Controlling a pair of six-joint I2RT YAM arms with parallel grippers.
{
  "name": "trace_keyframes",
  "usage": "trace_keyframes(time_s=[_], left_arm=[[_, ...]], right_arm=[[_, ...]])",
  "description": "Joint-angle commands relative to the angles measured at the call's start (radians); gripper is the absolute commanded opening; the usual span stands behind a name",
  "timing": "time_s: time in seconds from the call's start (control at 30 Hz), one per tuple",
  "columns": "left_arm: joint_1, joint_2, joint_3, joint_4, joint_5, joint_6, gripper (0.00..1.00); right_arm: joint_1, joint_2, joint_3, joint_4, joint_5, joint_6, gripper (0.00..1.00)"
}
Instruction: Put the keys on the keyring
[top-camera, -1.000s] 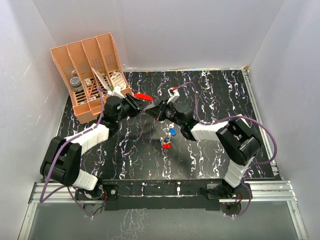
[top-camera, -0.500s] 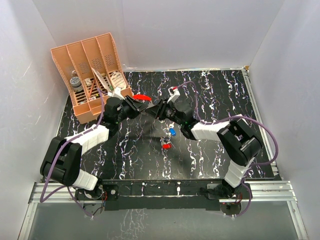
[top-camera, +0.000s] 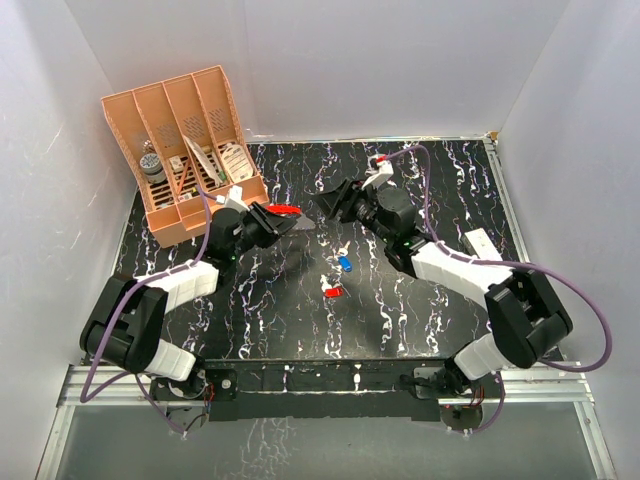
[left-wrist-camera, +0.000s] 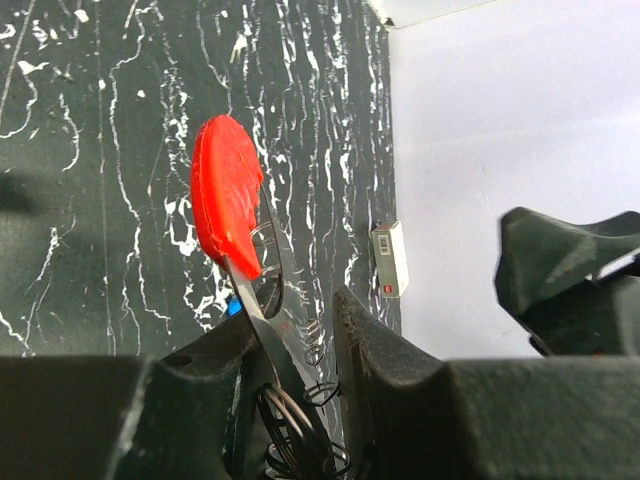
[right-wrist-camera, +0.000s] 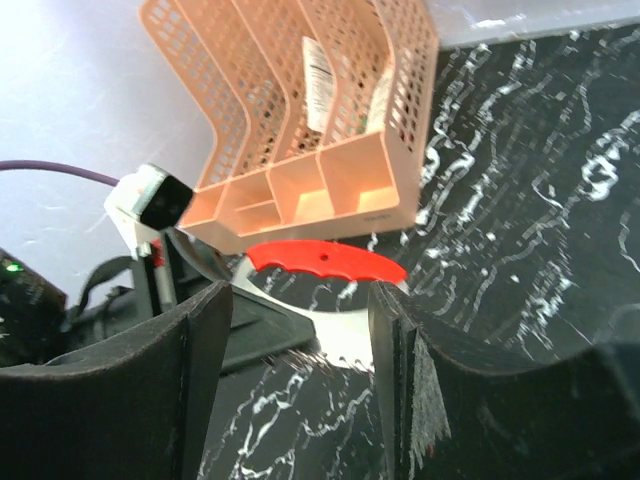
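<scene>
The keyring (top-camera: 287, 211) has a red curved grip and a flat silvery tag (right-wrist-camera: 350, 335). My left gripper (top-camera: 266, 224) is shut on the tag and holds it above the table. In the left wrist view the red grip (left-wrist-camera: 226, 196) sticks out past the left gripper (left-wrist-camera: 300, 335), and thin wire rings hang by the tag between the fingers. My right gripper (top-camera: 336, 201) stands open just right of the keyring without touching it. In its own view the right gripper (right-wrist-camera: 300, 340) frames the tag. The keys lie on the table, blue-headed (top-camera: 345, 265) and red-headed (top-camera: 333, 292).
An orange mesh desk organizer (top-camera: 185, 150) holding small items stands at the back left, close behind the left gripper; it shows also as the organizer (right-wrist-camera: 300, 110) in the right wrist view. White walls enclose the black marbled table (top-camera: 440, 190).
My right gripper has opened, let go of the keyring and pulled back to the right. The left gripper keeps hold of the keyring and has shifted slightly.
</scene>
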Motion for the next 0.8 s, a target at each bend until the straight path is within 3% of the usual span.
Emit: trace_keyframes(time_s=[0.0, 0.23, 0.57, 0.77], left_arm=[[0.001, -0.03, -0.025, 0.184, 0.038, -0.001, 0.0], [0.017, -0.028, -0.06, 0.297, 0.074, 0.007, 0.0], [0.031, 0.044, -0.123, 0.567, 0.156, 0.025, 0.0], [0.034, 0.093, -0.124, 0.644, 0.179, 0.035, 0.0]], right_arm=[[-0.023, -0.069, -0.02, -0.165, 0.095, -0.067, 0.56], [-0.057, -0.092, 0.0, -0.416, 0.158, -0.122, 0.56], [-0.059, -0.107, -0.042, -0.425, 0.147, -0.148, 0.56], [-0.065, -0.108, -0.046, -0.429, 0.139, -0.151, 0.56]])
